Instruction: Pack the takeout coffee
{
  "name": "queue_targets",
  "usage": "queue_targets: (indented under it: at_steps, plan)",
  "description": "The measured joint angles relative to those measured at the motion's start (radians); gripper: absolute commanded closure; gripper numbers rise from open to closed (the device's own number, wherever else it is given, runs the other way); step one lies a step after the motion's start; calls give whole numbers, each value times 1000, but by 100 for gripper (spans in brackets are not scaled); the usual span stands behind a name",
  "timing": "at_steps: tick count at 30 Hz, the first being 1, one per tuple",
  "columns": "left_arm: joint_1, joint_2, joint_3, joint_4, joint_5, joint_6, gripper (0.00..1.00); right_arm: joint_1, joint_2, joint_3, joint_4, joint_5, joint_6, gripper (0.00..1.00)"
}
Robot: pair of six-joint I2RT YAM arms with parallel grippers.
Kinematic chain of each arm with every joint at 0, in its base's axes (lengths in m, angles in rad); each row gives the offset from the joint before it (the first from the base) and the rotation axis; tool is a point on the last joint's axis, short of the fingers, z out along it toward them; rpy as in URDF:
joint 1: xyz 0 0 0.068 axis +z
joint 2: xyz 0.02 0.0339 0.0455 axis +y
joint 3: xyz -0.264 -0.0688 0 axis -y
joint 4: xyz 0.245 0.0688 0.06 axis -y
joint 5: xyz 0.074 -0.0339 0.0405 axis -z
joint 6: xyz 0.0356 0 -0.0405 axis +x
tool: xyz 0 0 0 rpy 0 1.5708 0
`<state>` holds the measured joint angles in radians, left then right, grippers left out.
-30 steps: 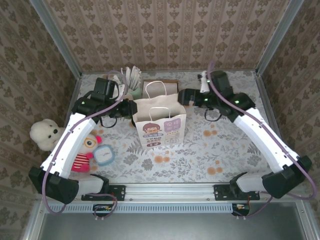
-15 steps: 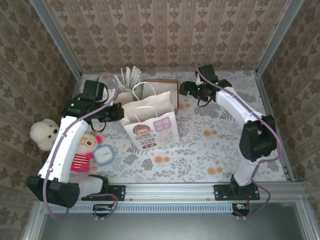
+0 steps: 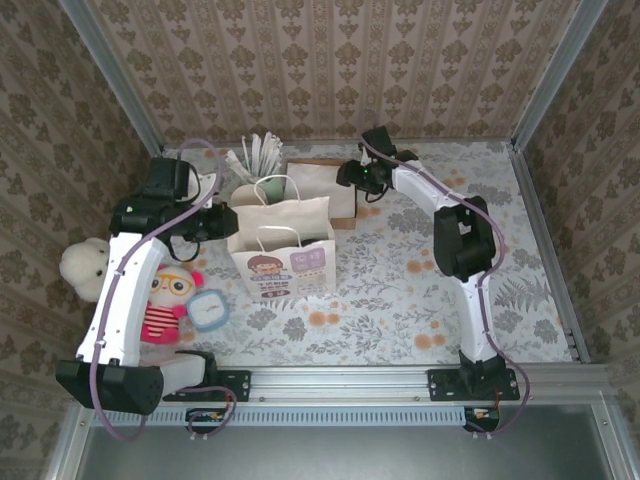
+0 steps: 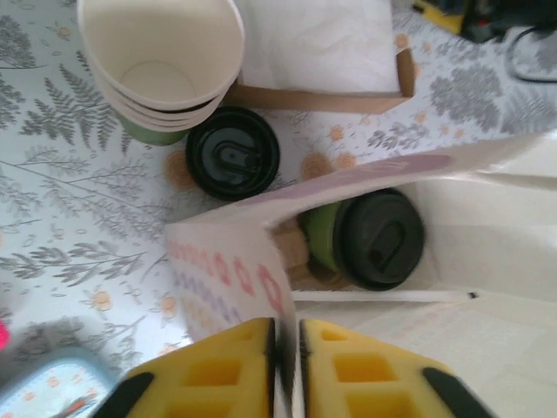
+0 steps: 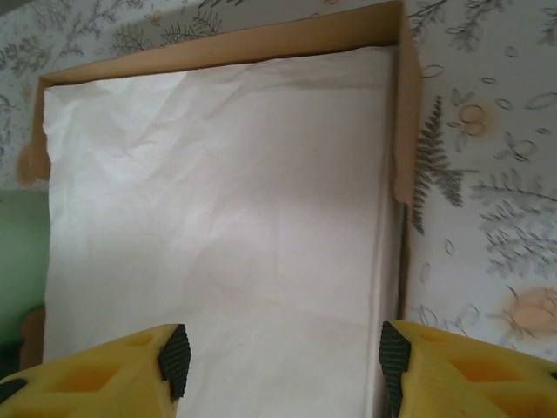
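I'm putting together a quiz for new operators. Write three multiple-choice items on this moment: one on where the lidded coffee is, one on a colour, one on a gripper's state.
1. Where is the takeout coffee?
A. in the right gripper
B. inside the paper bag
C. in the cardboard box

2. What colour is the loose lid lying outside the bag?
A. white
B. green
C. black

3. How is the left gripper?
A. pinched shut on the bag's rim
B. wide open in the air
C. shut on a cup

Answers:
1. B, the left wrist view shows the lidded green cup down inside the bag.
2. C, the lid beside the cream cups is black.
3. A, its yellow fingers meet on the bag's edge.
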<state>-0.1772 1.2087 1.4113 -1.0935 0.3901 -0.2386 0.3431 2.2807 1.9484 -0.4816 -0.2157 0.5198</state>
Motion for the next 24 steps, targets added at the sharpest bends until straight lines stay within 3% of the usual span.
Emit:
queue_targets:
  at_steps: [7,13,19,24]
  plan:
    - [2,-29,-42,94,52,-32,49,63,115,169,-75,60,-74,35]
    - [2,-71,-77,145,65,-55,21,87,148,204,-142,97,-129,32]
    - [2,-101,-99,175,86,-53,12,113,215,319,-250,192,-218,35]
    - [2,-107,-124,190,87,-53,7,144,251,386,-320,284,-271,50]
